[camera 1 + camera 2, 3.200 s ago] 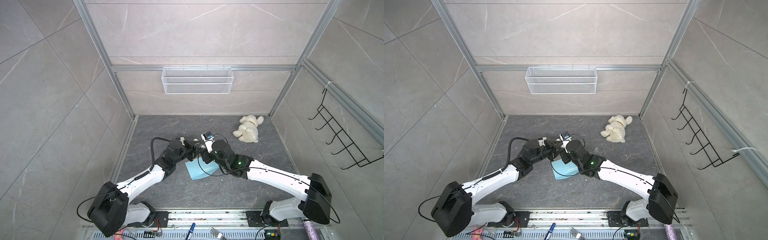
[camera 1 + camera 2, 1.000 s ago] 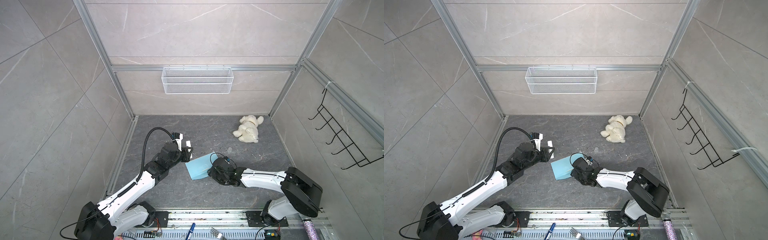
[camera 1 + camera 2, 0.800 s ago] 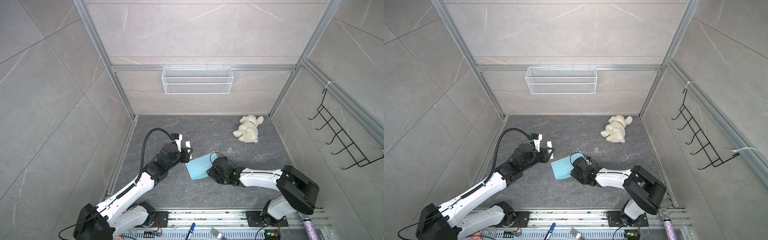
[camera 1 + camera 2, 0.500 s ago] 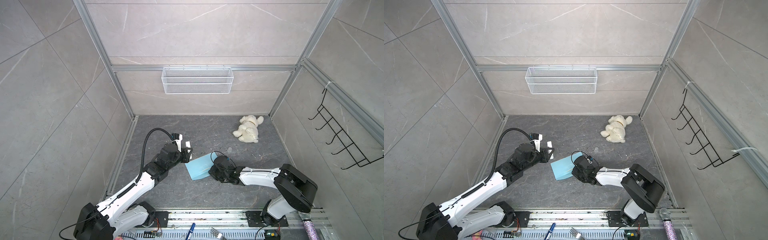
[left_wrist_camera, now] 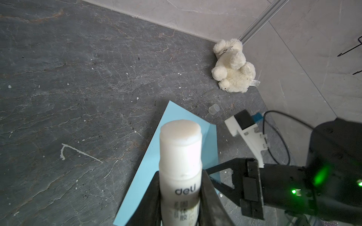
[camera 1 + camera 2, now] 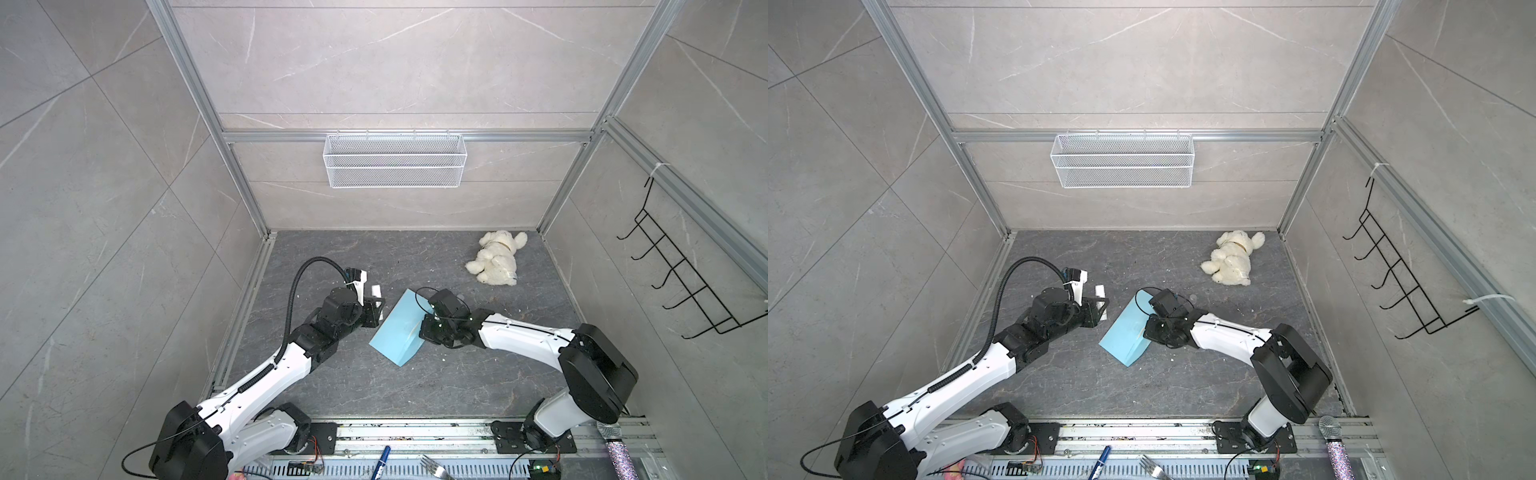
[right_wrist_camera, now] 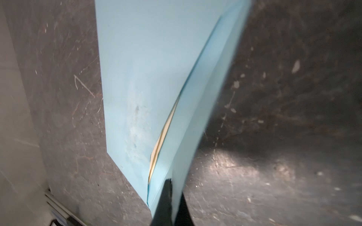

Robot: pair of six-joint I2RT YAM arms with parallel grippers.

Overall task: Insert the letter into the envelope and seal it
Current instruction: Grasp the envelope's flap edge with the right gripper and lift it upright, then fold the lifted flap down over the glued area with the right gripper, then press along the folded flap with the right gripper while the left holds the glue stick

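The letter (image 7: 161, 137) is sitting inside the envelope (image 6: 397, 330), showing only as a tan sliver at the mouth in the right wrist view, so the inserting is looking done. The envelope is lying on the bench (image 6: 415, 386) between the two arms with its flap not yet pressed down, so sealing is what is remaining. The left gripper (image 5: 180, 176) is holding an uncapped glue stick (image 5: 180, 148) in narrow jaws, hovering just beside the envelope. The right gripper (image 6: 424, 331) is reaching low over the flap side, its jaws closed tight and, as far as the blurred wrist view is showing, pinching the flap's edge.

Most of the letter is hiding within the envelope, so its fold and corners are not showing. The flap is running out of focus and out of frame in the right wrist view. Pale smears are showing on the envelope near the mouth; whether they are glue I cannot tell. In both top views the right jaws are looking too small to make out.
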